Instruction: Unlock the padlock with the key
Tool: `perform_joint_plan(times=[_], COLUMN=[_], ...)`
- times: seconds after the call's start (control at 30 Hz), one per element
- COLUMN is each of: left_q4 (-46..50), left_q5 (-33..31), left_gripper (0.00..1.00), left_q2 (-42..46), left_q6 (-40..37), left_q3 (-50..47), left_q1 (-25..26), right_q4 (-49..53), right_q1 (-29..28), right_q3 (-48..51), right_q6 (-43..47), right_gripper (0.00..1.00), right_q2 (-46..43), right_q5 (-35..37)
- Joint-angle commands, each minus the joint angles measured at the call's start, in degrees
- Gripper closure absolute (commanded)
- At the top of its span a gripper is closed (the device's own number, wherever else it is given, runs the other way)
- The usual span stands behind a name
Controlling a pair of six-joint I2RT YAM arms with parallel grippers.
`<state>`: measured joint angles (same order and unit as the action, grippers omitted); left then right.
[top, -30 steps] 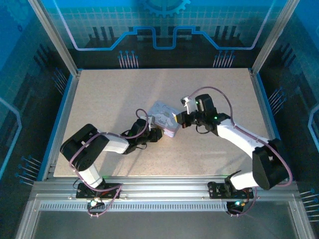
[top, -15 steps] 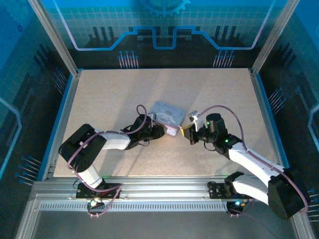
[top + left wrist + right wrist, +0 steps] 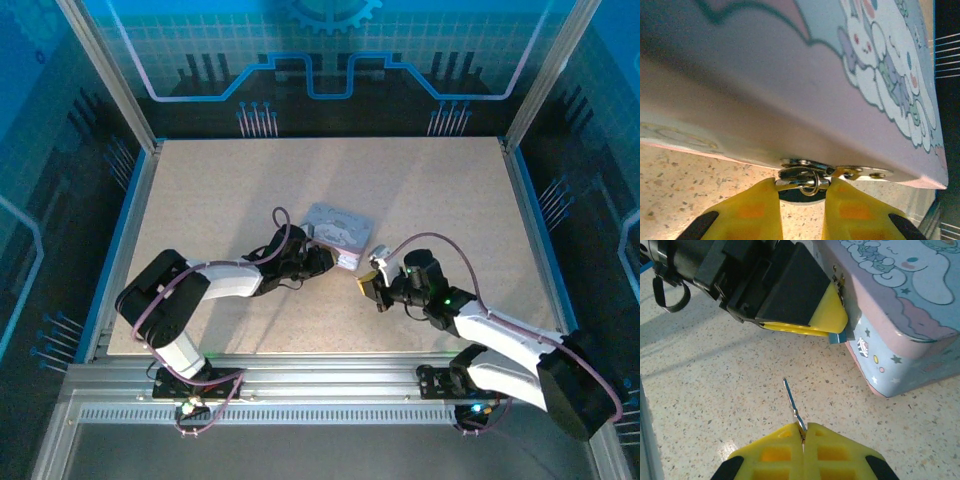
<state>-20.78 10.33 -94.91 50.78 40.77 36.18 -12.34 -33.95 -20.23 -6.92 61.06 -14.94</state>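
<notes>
By my reading the task is sitting at its middle stage. Both pieces are being held, but the key is not in the lock yet, so inserting it, turning it and freeing the shackle are all remaining.

The left hand (image 3: pixel 322 262) is clamping its yellow fingers (image 3: pixel 760 210) around the tiny bluish-grey padlock (image 3: pixel 838 337). The padlock is hanging at the metal hasp (image 3: pixel 810 175) on the side of the pale lavender cartoon-printed tin (image 3: pixel 335 225). In the right wrist view a blue corner of the lock is peeking out below the finger.

The right hand (image 3: pixel 804 432) is pinching the thin silvery metal key (image 3: pixel 791 400) tightly by its base, with the blade sticking out forward and pointing toward that blue corner. Key tip and padlock are standing apart, with a stretch of bare speckled worktop (image 3: pixel 715 390) between them. The padlock is lying ahead and slightly to the right of the key's line. The keyhole itself is too small to make out.
</notes>
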Motion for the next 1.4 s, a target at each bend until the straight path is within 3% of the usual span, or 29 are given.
perform_joint_plan(times=[0.0, 0.27, 1.0, 1.37], left_q4=[0.04, -0.48, -1.88, -2.07], left_q5=[2.3, 2.39, 3.44, 4.35], left_gripper=[0.95, 0.96, 0.96, 0.96], left_q2=[2.43, 2.75, 5.0, 4.65], left_q6=[2.01, 3.49, 8.63, 9.15], left_q3=[2.48, 2.46, 2.63, 2.48], left_q1=[0.46, 0.44, 0.4, 0.41], right_q4=[-4.88, -5.68, -15.49, -17.91], right_q1=[-1.16, -1.29, 1.61, 2.65], right_q3=[0.72, -0.49, -0.05, -1.53], right_q6=[2.12, 4.42, 4.66, 4.7], right_gripper=[1.0, 1.0, 1.0, 1.0], right_q2=[2.08, 5.24, 12.72, 17.37], right_q5=[1.72, 1.78, -7.77, -4.6])
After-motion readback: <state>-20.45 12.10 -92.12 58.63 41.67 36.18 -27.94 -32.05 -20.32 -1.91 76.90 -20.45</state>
